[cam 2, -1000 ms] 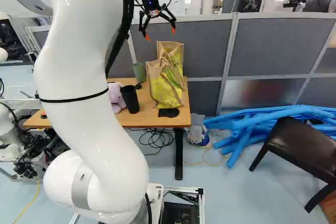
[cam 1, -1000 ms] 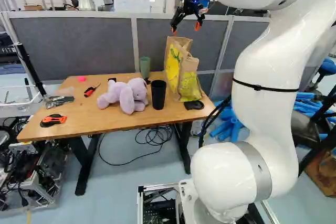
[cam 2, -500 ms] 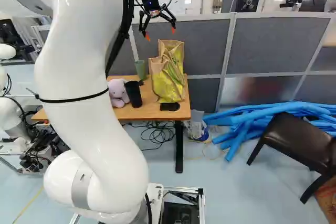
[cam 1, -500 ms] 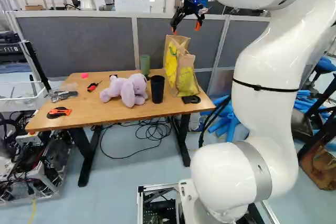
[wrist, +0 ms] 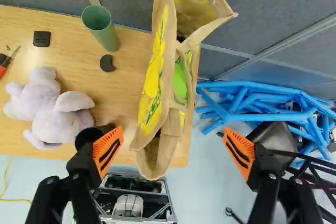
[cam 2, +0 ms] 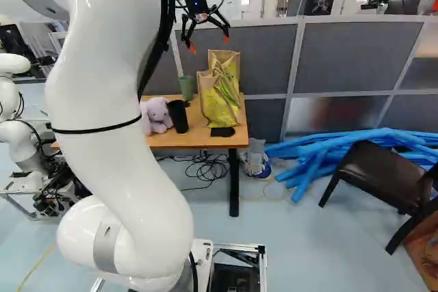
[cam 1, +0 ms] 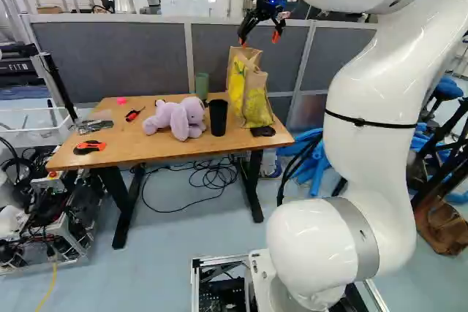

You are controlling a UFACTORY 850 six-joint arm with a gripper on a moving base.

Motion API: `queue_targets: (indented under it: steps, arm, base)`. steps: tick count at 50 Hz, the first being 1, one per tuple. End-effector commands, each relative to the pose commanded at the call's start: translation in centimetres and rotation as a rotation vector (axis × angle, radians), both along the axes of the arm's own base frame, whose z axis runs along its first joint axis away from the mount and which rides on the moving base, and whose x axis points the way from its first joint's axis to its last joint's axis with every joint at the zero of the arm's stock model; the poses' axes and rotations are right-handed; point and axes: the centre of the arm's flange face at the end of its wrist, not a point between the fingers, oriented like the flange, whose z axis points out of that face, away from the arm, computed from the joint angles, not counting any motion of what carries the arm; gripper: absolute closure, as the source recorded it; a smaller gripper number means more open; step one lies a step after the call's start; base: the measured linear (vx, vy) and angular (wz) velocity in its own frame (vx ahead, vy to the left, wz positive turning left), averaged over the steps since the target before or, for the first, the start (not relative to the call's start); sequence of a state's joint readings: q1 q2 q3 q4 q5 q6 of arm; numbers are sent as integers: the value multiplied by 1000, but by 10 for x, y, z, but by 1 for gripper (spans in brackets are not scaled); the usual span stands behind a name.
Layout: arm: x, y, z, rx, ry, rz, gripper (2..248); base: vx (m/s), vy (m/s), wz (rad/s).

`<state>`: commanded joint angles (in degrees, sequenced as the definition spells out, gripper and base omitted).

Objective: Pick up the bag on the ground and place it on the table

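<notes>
High over the table [cam 1: 131, 140], my gripper [cam 1: 259, 38] hangs in the left base view, fingers spread wide, holding nothing. The tan and yellow bag [cam 1: 256, 104] stands upright on the table's right end, beside a black cup [cam 1: 218, 117]; its top comes up close to the gripper's height in that view. In the wrist view the bag [wrist: 168, 77] lies ahead of the gripper [wrist: 172, 148], its near end reaching between the orange pads without a grip visible. The bag's mouth gapes. Its underside is hidden.
A purple plush toy [cam 1: 178, 118], green cup [cam 1: 202, 87] and red-handled tools share the table. Grey partitions [cam 2: 359, 56] rise behind. Blue tubes [cam 2: 315, 158] and a dark chair [cam 2: 380, 176] are to the right. Another robot [cam 2: 20, 135] stands left. A brown bag [cam 1: 441, 226] lies on the floor.
The base has moved, drawing back from the table with a slight turn; the whole scene shifts. The arm keeps its pose and the gripper stays open. The bag stays put on the table.
</notes>
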<state>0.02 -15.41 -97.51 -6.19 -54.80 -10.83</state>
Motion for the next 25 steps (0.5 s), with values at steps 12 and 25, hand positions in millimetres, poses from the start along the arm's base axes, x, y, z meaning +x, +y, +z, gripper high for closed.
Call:
queue_targets:
  steps: [12, 25]
  arm:
    - [0, 0, 0, 0, 0, 0, 3]
    - [0, 0, 0, 0, 0, 0, 3]
  base:
    - [-128, 32, 15]
    - [-125, 67, -6]
